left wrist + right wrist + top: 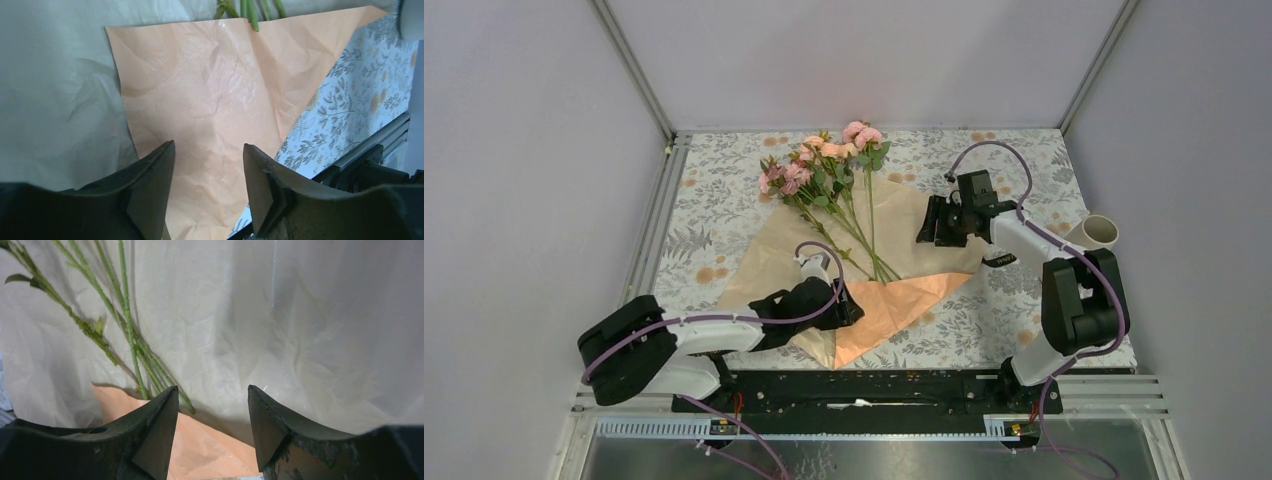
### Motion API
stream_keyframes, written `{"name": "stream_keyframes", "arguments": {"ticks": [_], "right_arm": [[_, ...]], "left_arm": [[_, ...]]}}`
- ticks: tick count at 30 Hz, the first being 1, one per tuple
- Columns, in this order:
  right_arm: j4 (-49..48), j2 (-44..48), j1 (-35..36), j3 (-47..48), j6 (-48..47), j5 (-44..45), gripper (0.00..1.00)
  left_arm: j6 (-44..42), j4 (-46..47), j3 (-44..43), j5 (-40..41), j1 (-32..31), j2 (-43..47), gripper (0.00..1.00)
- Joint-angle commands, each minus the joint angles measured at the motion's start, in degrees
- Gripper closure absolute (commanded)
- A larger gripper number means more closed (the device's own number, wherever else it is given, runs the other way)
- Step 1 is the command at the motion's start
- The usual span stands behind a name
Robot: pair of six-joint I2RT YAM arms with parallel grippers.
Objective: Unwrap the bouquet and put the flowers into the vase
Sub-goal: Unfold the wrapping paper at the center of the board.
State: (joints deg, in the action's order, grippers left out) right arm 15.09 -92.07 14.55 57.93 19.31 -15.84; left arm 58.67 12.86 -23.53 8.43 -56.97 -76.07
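Pink roses (822, 160) on flat tan-orange paper (904, 222)

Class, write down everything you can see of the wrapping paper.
The wrapping paper is a thin, crinkled sheet, tan on its upper face, spread open and flat on the floral tablecloth. Its near corner is folded over, showing an orange, slightly glossy underside. The flower stems lie across its middle, with the blooms past its far edge.
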Motion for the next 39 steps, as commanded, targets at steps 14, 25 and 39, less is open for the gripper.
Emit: {"name": "stream_keyframes", "arguments": {"ticks": [14,25,39], "right_arm": [[1.2,13.5,-0.1,-9.0,-1.5,-11.2,0.40],[2.3,17.6,-0.1,-8.6,-0.7,-11.4,0.42],[8.6,23.7,-0.1,-2.7,-2.6,-11.8,0.43]], "left_arm": [[2.1,-13.2,-0.4,5.5,-0.3,11.7,0.35],[0.9,-8.3,-2.1,-0.2,-0.3,6.0,0.36],[-11.0,-2.5,-9.5,-2.6,-12.0,2.9,0.39]]}}
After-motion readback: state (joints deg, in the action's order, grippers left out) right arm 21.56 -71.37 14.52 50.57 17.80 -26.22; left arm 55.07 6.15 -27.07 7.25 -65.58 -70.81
